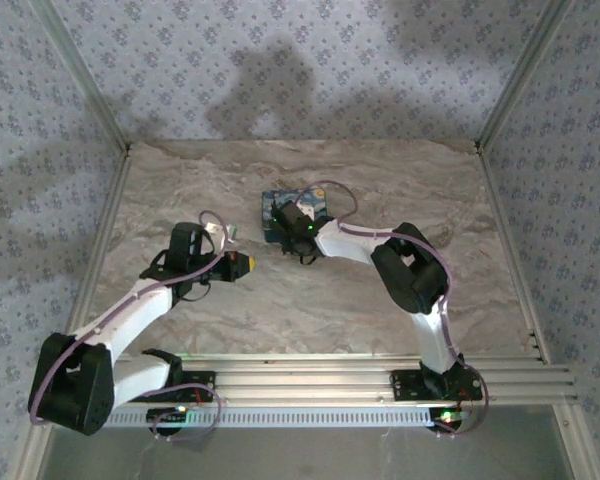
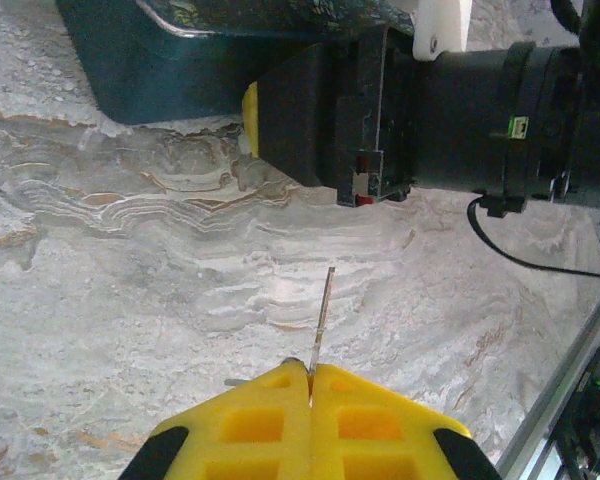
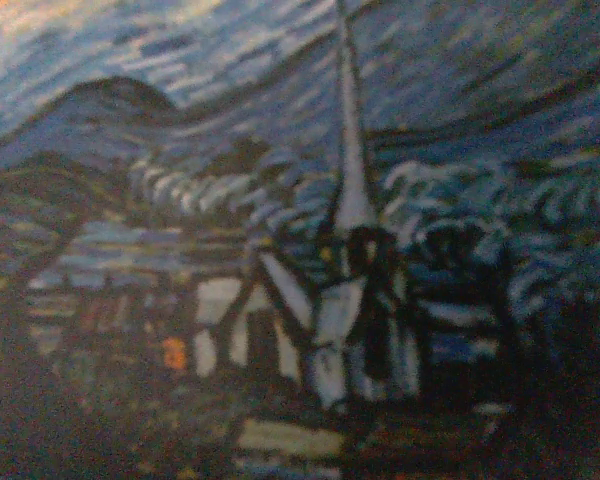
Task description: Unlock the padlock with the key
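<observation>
My left tool (image 2: 310,372) has yellow plastic fingers, matt and moulded with hollow pockets. The key (image 2: 323,305) in it is thin bare metal with a dull shine. The tabletop (image 2: 130,300) looks marble-veined, smooth and matt. The teal box (image 2: 150,70) carries a painterly brush-stroke print, and the rail (image 1: 310,378) looks like brushed aluminium.

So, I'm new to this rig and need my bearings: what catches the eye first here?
The left end effector, yellow fingers shut on a thin metal key, stands out over the marble table. Beyond it, the right end effector is at a dark blue box painted with a night village.
</observation>
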